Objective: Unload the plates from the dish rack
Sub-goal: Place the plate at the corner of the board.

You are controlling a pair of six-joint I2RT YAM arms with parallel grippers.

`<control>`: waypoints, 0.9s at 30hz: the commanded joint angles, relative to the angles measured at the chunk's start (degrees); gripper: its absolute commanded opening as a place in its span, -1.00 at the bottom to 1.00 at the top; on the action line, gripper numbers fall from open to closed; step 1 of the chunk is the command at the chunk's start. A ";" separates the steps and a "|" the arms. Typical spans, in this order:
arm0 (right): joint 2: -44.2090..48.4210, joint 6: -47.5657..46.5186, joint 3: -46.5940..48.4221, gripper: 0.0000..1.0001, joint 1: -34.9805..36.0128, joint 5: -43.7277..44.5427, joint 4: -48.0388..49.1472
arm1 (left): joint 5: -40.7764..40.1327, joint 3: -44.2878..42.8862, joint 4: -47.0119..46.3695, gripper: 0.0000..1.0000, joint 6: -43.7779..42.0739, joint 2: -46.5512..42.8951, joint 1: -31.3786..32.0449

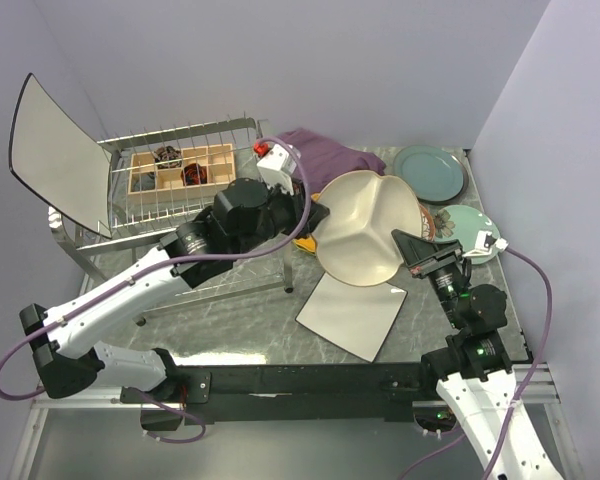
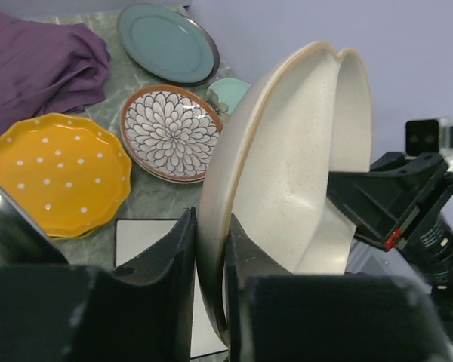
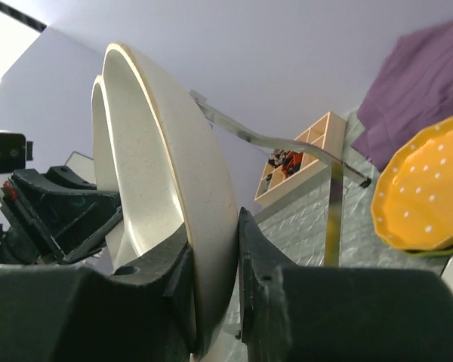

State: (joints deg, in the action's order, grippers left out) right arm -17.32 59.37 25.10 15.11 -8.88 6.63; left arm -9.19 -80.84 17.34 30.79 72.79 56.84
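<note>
A large cream plate (image 1: 365, 225) hangs tilted on edge above the table's middle, held from both sides. My left gripper (image 1: 315, 222) is shut on its left rim; in the left wrist view the fingers (image 2: 177, 249) pinch the cream plate (image 2: 287, 173). My right gripper (image 1: 410, 250) is shut on the opposite rim, its jaws pressed against the cream plate (image 3: 166, 166). The dish rack (image 1: 220, 130) stands at the back left with a white square plate (image 1: 55, 150) leaning on its left end.
On the table lie a white square plate (image 1: 352, 315), a teal plate (image 1: 430, 172), a pale green plate (image 1: 470, 225), a brown-patterned plate (image 2: 170, 132) and an orange dotted plate (image 2: 57, 170). A purple cloth (image 1: 325, 155) lies behind. A wooden box (image 1: 180, 168) sits behind the rack.
</note>
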 commanded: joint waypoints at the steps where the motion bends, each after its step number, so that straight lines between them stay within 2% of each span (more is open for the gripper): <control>1: 2.02 7.41 1.35 -1.00 0.62 0.25 3.57 | 8.14 -1.35 -18.13 -0.47 6.57 -2.30 1.17; 2: 2.90 7.77 1.87 -1.00 0.53 1.32 1.21 | 7.70 -0.47 -18.31 -0.23 6.48 -2.83 1.17; 5: 5.19 8.21 4.95 -1.00 0.53 7.55 -5.81 | 7.26 0.33 -18.31 0.23 5.78 -3.45 1.17; 7: 7.11 9.09 6.70 -1.00 0.44 13.06 -8.73 | 7.34 0.16 -17.87 0.33 5.08 -3.62 1.17; 11: 7.31 8.39 8.90 -1.00 0.44 18.01 -12.60 | 7.08 -1.07 -17.52 0.74 3.32 -3.80 1.17; 17: 4.75 6.54 10.76 -1.00 0.44 29.33 -19.72 | 2.52 -1.78 -11.99 0.99 1.74 -6.17 1.17; 22: 6.16 5.75 11.62 -1.00 0.53 38.49 -24.72 | -0.30 2.17 -11.19 0.99 0.77 -11.61 1.17; 27: 4.14 6.63 14.97 -1.00 0.44 48.33 -35.62 | -1.18 4.98 -10.75 0.99 0.41 -14.69 1.17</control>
State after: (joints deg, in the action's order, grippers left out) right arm -13.72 60.88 31.27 15.51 27.09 -36.27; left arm -8.82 -77.65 7.05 32.49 60.38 57.74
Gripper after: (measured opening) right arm 0.281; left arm 0.994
